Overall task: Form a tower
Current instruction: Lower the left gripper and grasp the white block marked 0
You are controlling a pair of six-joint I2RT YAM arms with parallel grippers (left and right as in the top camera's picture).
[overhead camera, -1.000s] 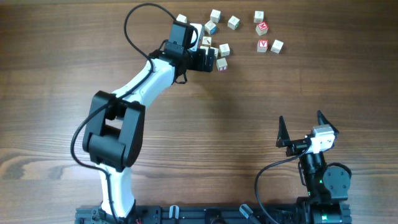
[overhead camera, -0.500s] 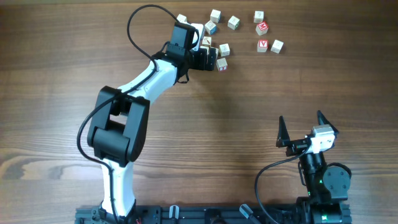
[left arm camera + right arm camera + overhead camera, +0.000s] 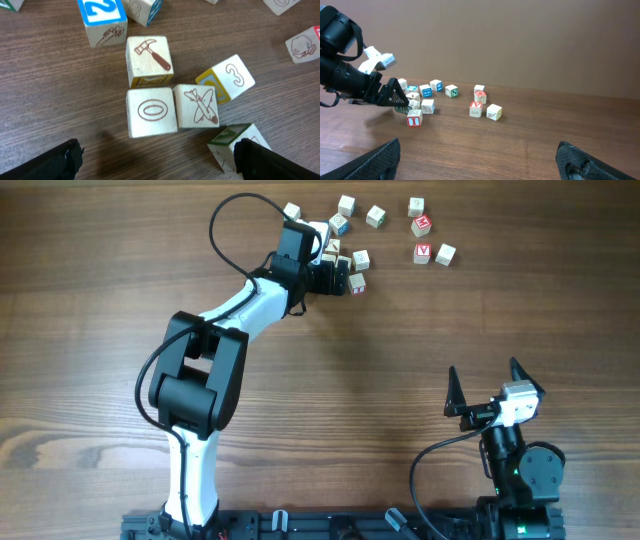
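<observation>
Whitish cubes (image 3: 151,111) w/ red, teal prints

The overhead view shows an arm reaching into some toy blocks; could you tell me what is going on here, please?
The left fingers hang open over a cluster of loose blocks, nearest the hammer block, oval block and plane block. The right fingers are open too, holding nothing, parked near the front edge. Every block seems to lie singly on the table; no tower shows yet.
</observation>
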